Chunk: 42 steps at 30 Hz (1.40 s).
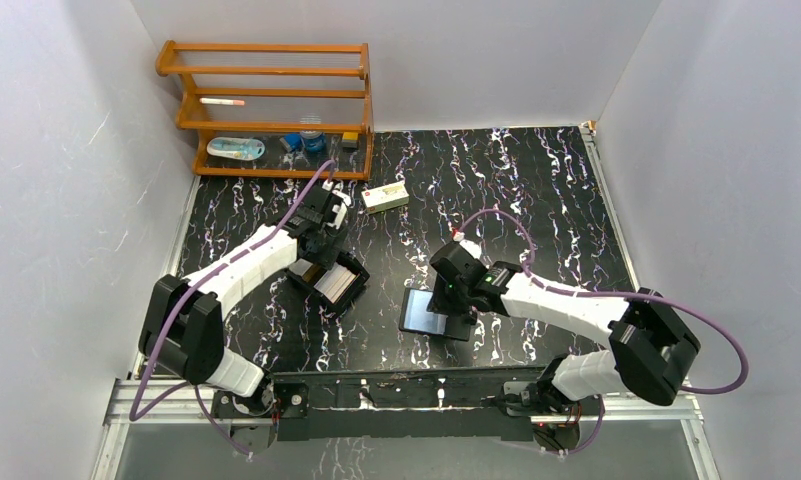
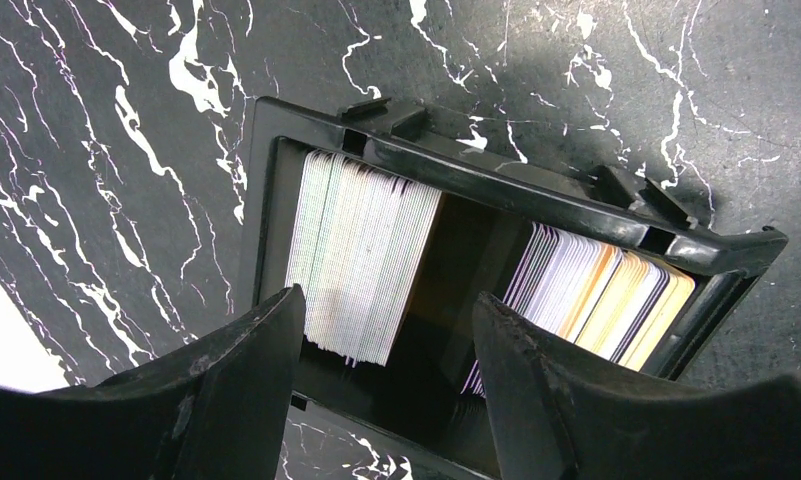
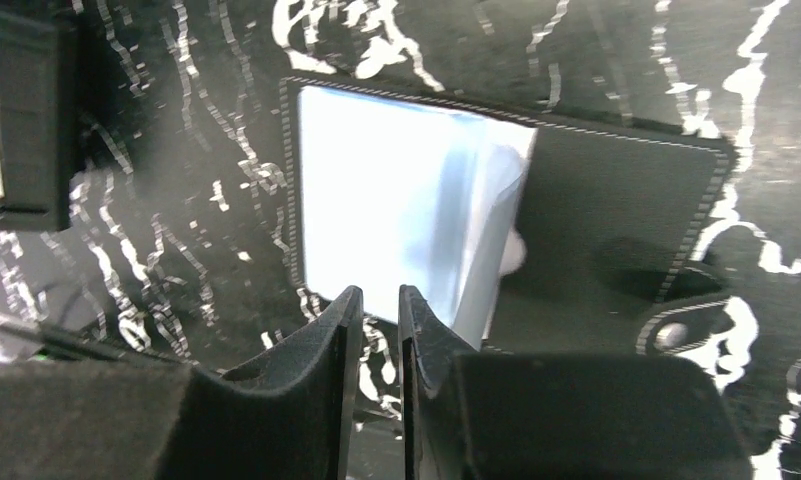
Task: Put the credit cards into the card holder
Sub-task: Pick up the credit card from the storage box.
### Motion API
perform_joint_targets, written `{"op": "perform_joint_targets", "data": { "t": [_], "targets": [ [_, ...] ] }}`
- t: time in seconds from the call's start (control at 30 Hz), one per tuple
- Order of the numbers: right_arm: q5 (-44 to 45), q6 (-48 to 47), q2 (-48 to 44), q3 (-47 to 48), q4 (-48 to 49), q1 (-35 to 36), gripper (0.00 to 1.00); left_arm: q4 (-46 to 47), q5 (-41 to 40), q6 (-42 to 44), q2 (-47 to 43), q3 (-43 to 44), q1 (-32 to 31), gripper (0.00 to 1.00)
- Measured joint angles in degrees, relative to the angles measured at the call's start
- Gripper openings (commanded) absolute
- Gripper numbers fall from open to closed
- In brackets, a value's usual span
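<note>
The pale plastic credit cards [image 2: 361, 255] stand on edge as a tight white stack inside the deep black hinged box [image 2: 271, 220], against its left wall. A coloured pack [image 2: 616, 300] leans at the box's right end, with a bare gap between the two. The left gripper [image 2: 386, 370] hangs over the box, fingers spread wide about the white stack's lower edge, holding nothing. The cards look light, stiff and slick, so I'd pinch a few by their faces. The box walls leave little room. Right of the box lies the flat black folding card holder [image 3: 616, 220], open with its glossy sleeve up. The right gripper [image 3: 381, 340] stands at its edge, fingers nearly together, and I cannot tell whether they nip it.
</note>
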Motion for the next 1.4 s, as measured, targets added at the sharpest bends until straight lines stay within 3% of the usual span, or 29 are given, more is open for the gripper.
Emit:
{"op": "perform_joint_targets", "data": {
  "t": [0.3,0.77,0.87,1.0,1.4],
  "targets": [
    [7.74,-0.04,-4.04,-1.64,-4.57,-0.02,0.28,1.29,-1.79,0.55,0.15,-1.25,0.00,0.61],
    [7.87,-0.87,-6.47,-8.02,-1.51,-0.17,0.28,3.89,-4.39,3.48,6.10,-1.36,0.00,0.64],
    [7.28,-1.11,-6.56,-8.87,-0.35,-0.20,0.29,4.46,-5.64,4.07,7.13,-1.57,-0.17,0.56],
    [7.02,-1.29,-6.78,-9.60,0.48,-0.22,0.29,4.63,-7.34,4.33,7.17,-1.57,-0.15,0.37],
    [7.04,-1.53,-7.61,-9.62,1.88,-0.57,0.29,4.94,-9.46,4.74,7.15,-1.53,-0.55,0.34]
  ]
}}
